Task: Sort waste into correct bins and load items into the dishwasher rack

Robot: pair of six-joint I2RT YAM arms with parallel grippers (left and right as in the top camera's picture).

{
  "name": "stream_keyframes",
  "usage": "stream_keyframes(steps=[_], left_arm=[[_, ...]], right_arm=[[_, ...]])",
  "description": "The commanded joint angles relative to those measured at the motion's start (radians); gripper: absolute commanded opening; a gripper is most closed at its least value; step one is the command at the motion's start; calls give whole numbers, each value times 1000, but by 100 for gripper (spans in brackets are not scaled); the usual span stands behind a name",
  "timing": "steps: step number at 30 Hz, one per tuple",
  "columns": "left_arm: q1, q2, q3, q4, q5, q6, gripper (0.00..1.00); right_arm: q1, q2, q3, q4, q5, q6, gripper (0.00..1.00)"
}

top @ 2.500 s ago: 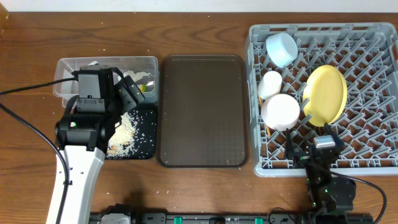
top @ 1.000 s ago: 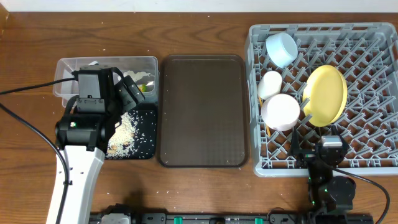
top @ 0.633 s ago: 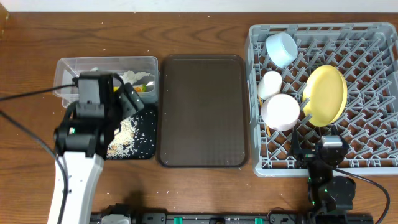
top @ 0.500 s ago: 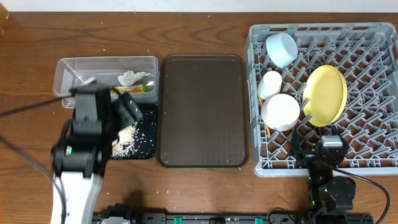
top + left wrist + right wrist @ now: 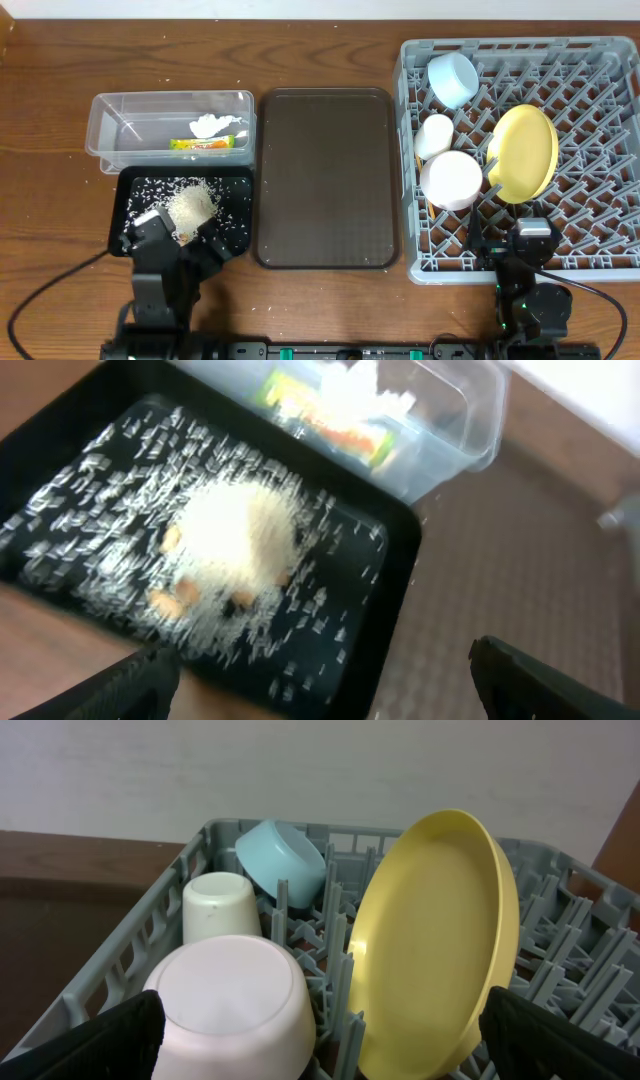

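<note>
Rice (image 5: 235, 535) on black tray (image 5: 392, 585), just ahead of left hand (image 5: 322, 695), spread wide, empty

Table (image 5: 50, 150): brown wood
Brown tray (image 5: 325, 175): lying flat on it
Clear tub (image 5: 130, 115): left of brown tray
Black tray (image 5: 118, 210): left of brown tray
Grey rack (image 5: 410, 200): right of brown tray

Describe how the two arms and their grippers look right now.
Both are black. The left gripper has dark fingers and a black cable. The right gripper carries a grey block, a small green light and a thin cable.
</note>
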Motion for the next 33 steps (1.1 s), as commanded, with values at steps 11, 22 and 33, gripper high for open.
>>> stream_keyframes(steps=[11,22,33], left_arm=[[2,-233,-307,552,51,31,95],[3,-303,-425,627,68,118,96],[5,-339,-472,602,76,282,95]], right_arm=[[-11,-6,-2,-3,10,17,99],[-11,-6,-2,-3,10,17,99],[-11,-6,-2,-3,10,17,99]])
